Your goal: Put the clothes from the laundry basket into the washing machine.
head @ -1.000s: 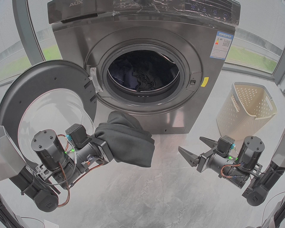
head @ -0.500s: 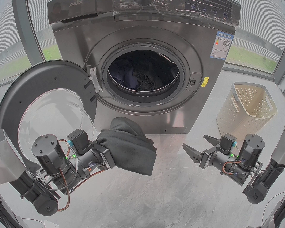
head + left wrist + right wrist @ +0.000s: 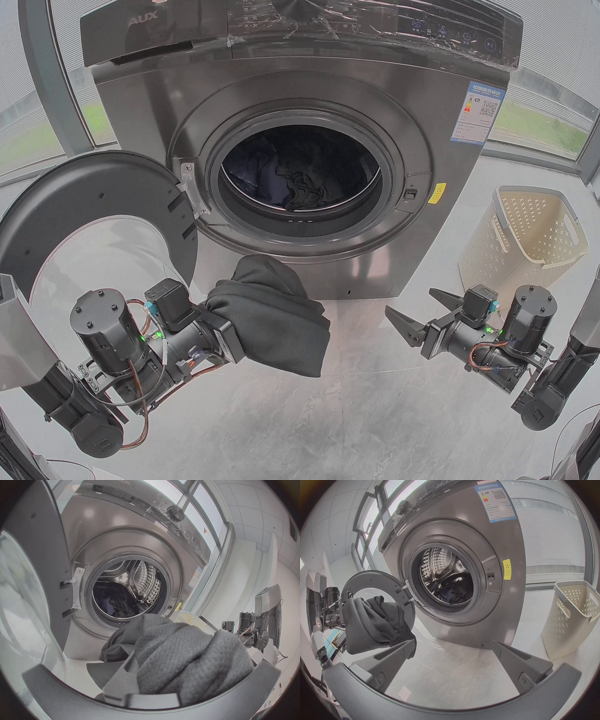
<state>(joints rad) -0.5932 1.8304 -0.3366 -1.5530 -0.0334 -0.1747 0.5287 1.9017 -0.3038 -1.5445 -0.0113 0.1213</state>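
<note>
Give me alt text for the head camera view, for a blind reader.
The left gripper holds a bunched dark garment low before the open washing machine, which has dark clothes inside. The right gripper has its jaws open; the laundry basket stands right of the machine.

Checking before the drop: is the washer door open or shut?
Open. The door is swung out to the robot's left, leaving the drum exposed with dark clothes inside.

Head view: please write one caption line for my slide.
Left gripper holds a dark garment before the open washing machine; right gripper is open, near the laundry basket.
</note>
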